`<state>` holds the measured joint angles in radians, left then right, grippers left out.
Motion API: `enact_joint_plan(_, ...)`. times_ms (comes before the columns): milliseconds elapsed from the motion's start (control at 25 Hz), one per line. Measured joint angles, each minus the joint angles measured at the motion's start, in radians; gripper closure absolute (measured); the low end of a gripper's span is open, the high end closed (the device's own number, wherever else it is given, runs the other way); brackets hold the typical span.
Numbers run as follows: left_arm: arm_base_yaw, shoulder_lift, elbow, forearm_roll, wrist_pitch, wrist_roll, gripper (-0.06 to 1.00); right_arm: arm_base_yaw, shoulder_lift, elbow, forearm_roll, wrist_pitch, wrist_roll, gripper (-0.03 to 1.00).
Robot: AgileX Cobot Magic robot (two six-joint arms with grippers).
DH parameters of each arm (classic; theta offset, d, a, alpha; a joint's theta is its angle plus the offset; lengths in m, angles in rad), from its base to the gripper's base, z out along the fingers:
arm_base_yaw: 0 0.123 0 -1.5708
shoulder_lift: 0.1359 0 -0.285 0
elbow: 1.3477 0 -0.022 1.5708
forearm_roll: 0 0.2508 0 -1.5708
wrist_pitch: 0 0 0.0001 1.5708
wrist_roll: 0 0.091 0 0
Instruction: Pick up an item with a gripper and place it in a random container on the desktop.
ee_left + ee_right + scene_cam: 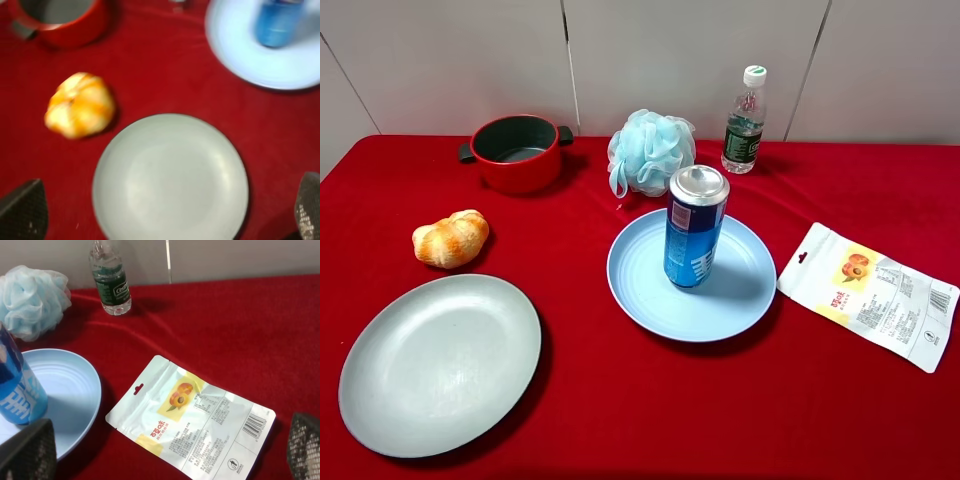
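1. Left claw (165, 215): black fingertips at the two frame corners of its wrist view, spread wide, holding nothing, above the grey-green oval plate (440, 362).
2. Right claw (165, 455): fingertips likewise set wide apart and empty, above the snack pouch (868, 294) on the red desk (650, 420).
3. Bread roll (451, 239): lay on the cloth just beyond the oval plate.
4. Blue drink can (695, 227): tall, slim, silver top, white lettering; stood upright inside the light blue plate (740, 300), slightly behind its centre.
5. Judgement: placement looked complete, neither arm showing in the high view. Any remaining retreat was best kept high and away from the can, which, being tall and narrow, would tip at a light knock.
6. Red pot (517, 152), blue bath pouf (650, 150) and water bottle (745, 121): ranged along the far edge, clear of the plate.
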<state>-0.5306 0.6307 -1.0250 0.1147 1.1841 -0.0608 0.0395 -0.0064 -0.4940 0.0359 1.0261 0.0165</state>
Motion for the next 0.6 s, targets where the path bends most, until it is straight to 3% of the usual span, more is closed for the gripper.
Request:
enact_joint_plan(280, 0.325, -0.177, 0.139, -0.06, 0.0, 0.037, -0.05, 0.0, 0.0, 0.0, 0.0, 0.0, 0.0, 0.28)
enact_joint_plan(440, 0.463, -0.292, 0.241, -0.087, 0.0, 0.041, -0.05, 0.0, 0.0, 0.0, 0.0, 0.0, 0.0, 0.28)
enact_joint_plan(600, 0.549, -0.417, 0.352, -0.097, 0.0, 0.041, -0.05, 0.0, 0.0, 0.0, 0.0, 0.0, 0.0, 0.28)
